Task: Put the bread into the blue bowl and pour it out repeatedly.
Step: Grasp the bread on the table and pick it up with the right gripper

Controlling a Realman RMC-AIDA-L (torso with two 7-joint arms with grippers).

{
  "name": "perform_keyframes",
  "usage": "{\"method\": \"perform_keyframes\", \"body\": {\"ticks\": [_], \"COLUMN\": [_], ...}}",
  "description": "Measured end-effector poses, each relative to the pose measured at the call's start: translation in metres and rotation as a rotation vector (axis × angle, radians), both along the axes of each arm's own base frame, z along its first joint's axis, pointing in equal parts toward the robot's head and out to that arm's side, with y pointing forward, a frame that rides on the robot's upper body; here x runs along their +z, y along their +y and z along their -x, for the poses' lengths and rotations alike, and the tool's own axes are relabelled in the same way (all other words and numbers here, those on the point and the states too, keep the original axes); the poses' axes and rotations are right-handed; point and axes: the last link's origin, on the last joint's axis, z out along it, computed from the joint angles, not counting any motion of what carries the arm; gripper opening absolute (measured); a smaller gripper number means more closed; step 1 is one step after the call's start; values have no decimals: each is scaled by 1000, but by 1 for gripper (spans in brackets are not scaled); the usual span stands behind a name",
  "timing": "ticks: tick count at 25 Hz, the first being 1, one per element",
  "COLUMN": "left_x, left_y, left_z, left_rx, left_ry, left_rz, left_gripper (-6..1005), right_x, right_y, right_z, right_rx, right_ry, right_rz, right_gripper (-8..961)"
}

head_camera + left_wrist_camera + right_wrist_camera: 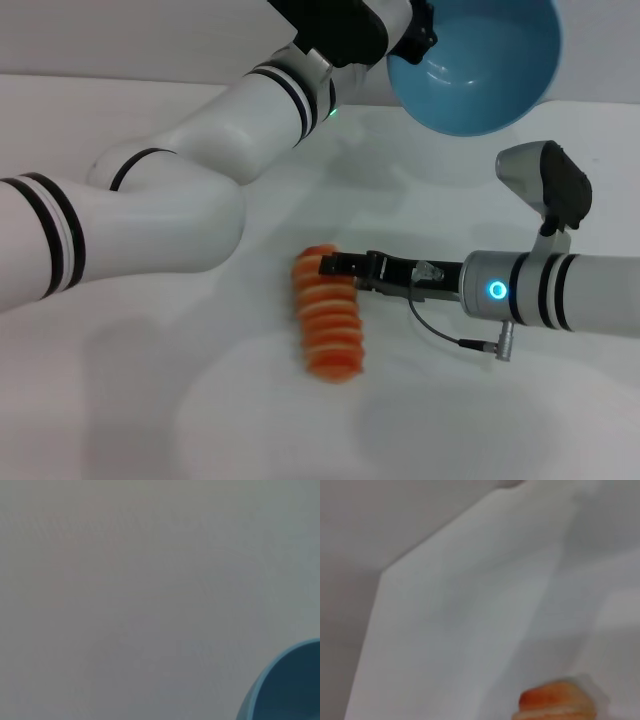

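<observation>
The white tabletop (120, 420) spreads wide under both arms, and across it sweeps the big left arm, white with black bands, reaching up and away to the far side. At its end the left gripper (415, 35) carries the round, deep, glossy light-blue bowl (480, 65) high off the table, tipped right over on its side so the hollow faces us, and it is empty inside. How the fingers sit on the rim I cannot tell; the black wrist hides them. From the left wrist camera only a curved edge of that bowl (287, 690) shows against blank grey. Now down low: the right arm comes in level from the right side, a blue ring lit on its wrist, a grey cable looping below it, and the right gripper (335, 267) stretches out flat just above the table. Its dark fingertips reach the upper end of the elongated orange-brown toy loaf with pale cream stripes (326, 325), touching or overlapping it, but whether they have closed on it I cannot tell from here. That bread lies on the table, well below and nearer than the raised bowl, running away from the fingertips towards us. The right wrist camera catches just one orange end of the loaf (555, 702).
</observation>
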Motion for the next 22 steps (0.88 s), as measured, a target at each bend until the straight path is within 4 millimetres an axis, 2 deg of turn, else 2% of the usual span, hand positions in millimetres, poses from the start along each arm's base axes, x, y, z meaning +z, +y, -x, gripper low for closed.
{"method": "perform_keyframes", "body": {"ticks": [13, 22], "left_x": [1, 1], "left_y": [-1, -1], "left_z": [2, 3], "left_rx": [3, 4], "left_ry": [-6, -7], "left_rz": [-4, -4], "left_gripper": [0, 0], "right_x": [-4, -3], "right_y": [-9, -9], "right_z": [-2, 1], "right_rx": [-10, 28], "right_ry": [-25, -30], "right_rz": [89, 100], "right_gripper": [583, 582]}}
